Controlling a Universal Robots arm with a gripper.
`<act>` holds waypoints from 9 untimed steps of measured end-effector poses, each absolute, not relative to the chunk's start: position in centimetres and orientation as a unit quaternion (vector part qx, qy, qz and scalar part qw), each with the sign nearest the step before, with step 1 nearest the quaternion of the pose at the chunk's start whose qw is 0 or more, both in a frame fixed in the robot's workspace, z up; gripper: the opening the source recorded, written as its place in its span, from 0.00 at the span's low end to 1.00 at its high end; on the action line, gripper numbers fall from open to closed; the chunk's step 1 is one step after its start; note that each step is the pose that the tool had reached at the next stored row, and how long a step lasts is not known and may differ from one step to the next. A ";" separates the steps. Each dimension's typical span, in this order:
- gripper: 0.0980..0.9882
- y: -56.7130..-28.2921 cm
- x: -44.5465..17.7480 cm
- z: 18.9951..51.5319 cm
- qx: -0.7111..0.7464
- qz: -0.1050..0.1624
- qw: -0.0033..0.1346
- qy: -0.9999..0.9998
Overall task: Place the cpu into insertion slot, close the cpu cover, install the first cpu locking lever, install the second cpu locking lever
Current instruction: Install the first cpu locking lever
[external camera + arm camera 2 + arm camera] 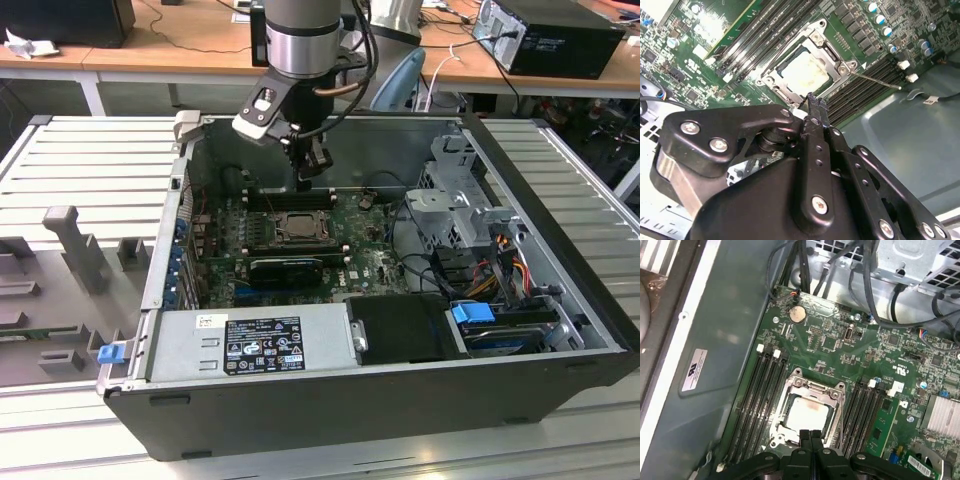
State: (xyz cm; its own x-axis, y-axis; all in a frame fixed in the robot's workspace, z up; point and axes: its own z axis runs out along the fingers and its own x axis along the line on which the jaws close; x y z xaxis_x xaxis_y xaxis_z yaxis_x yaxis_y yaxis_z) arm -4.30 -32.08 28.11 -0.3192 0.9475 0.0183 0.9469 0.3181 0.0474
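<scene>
Closest to the lens in both wrist views is my hand, its two fingertips pressed together with nothing between them. Just past the tips lies the insertion slot on the green motherboard; whether the tips touch its rim I cannot tell. The cpu sits inside the slot, tan-silver face up, and the cpu cover lies flat around it, so the face shows through the square cut-out. In the second wrist view a thin locking lever stands out from one corner of the slot, its free end over the black memory slots, apart from the cover. Taking the exterior view as a clock face around the slot, my hand hangs at 12 o'clock, the grey power supply is at 6 o'clock and the drive cage at 3 o'clock. The open computer case lies on the ribbed desk.
</scene>
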 end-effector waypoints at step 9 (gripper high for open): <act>0.01 -32.1 -4.3 28.4 0.568 0.024 0.007 0.822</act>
